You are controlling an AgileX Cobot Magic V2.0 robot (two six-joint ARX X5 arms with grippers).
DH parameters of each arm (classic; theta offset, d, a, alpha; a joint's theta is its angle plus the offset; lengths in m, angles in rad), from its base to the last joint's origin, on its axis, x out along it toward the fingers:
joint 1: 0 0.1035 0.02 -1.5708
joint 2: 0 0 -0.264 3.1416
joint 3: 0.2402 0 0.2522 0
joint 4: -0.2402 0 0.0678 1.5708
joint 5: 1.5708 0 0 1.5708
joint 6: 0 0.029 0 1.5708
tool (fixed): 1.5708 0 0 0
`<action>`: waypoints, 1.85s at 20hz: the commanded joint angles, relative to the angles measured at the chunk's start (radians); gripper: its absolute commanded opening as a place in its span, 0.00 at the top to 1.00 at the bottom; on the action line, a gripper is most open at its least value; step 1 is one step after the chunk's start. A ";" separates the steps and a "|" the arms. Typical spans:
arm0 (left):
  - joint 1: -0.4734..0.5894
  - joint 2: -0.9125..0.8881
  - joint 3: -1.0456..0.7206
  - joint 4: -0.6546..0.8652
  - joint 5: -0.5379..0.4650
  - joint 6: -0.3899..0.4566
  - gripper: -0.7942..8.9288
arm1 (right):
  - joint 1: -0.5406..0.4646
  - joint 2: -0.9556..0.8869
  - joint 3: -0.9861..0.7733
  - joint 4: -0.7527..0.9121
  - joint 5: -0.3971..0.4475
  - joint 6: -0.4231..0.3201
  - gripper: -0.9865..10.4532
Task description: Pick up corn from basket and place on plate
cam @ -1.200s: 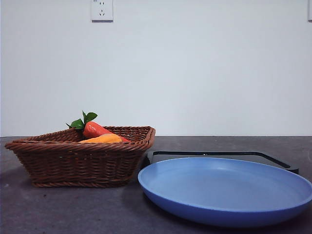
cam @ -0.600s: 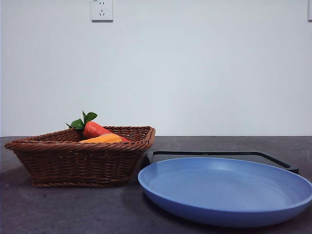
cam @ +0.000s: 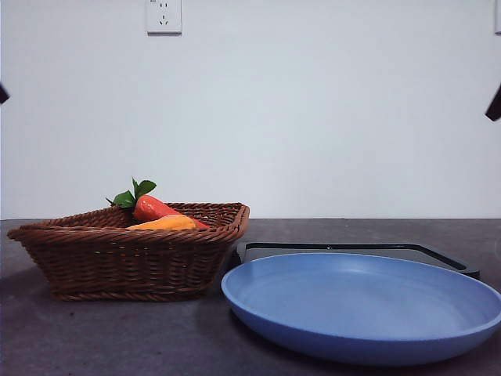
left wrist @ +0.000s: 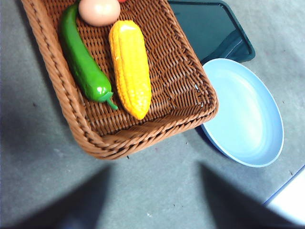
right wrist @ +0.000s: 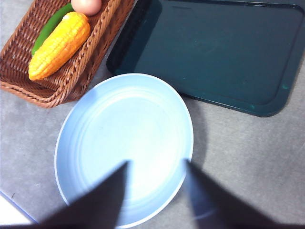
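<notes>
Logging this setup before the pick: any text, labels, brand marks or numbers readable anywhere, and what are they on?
None readable in any view.
The corn, basket, plate and black tray carry no visible print.
The wall socket in the front view shows only its slots; any marking on it is too small to tell.

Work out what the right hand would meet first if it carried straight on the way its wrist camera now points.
Most likely the blue plate: the right hand hangs open above it, its two jaws framing bare plate surface with nothing between. Depth is hard to judge. The corn lies off to the side in the wicker basket, outside that line.
</notes>
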 commanded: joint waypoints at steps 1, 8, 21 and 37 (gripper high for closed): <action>-0.003 0.006 0.018 0.008 0.005 0.005 0.48 | 0.003 0.015 0.016 0.018 0.003 0.010 0.66; -0.003 0.006 0.018 0.029 0.005 -0.014 0.48 | 0.025 0.174 0.016 0.034 0.020 0.038 0.66; -0.003 0.006 0.018 0.029 0.005 -0.025 0.48 | 0.096 0.575 0.018 0.203 0.024 0.042 0.70; -0.103 0.023 0.047 0.112 -0.056 -0.067 0.48 | 0.084 0.631 0.027 0.185 0.022 0.053 0.91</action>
